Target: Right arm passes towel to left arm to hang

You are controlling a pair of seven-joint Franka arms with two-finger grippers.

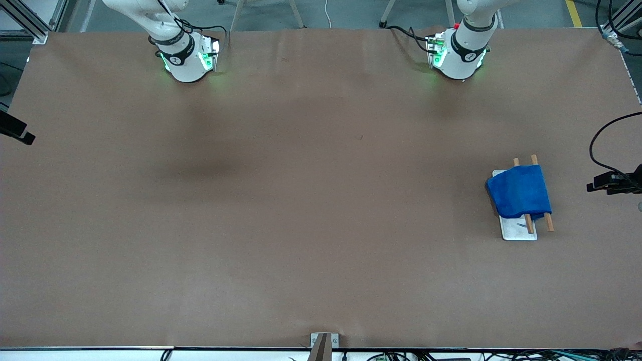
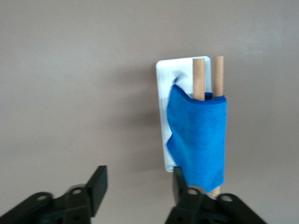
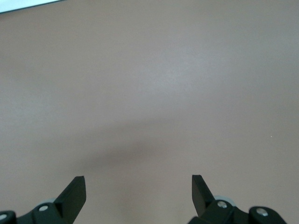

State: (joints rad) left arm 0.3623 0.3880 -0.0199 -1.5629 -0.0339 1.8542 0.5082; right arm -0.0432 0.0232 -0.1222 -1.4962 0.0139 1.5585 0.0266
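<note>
Towel: the bright royal-blue fleecy rectangular towel (image 1: 519,193) hangs draped across two light-brown wooden dowel rails (image 1: 540,193), toward the left arm's end of the table; the rod ends stick out past the cloth on both sides.

Rack: the rails belong to a small rack on a flat white rectangular base plate (image 1: 518,229), which lies on the table with its bare end showing nearer the front camera than the towel.

Towel from above: in the left wrist view the blue cloth (image 2: 198,140) folds over both rods (image 2: 198,79), one edge sagging loosely across the white plate (image 2: 164,116).

Left gripper: the black two-finger left gripper (image 2: 138,184) hovers high over the table just beside the rack, fingers partly open and holding nothing; one fingertip overlaps the plate's edge in its own view.

Right gripper: the black two-finger right gripper (image 3: 138,191) hangs over bare table surface, fingers wide apart and empty.

Arms: the white bases and black grippers of the right arm (image 1: 183,55) and the left arm (image 1: 459,52) show in the front view.

Table: the brown paper-covered tabletop (image 1: 281,210) carries a soft shadow near the right arm's end.
</note>
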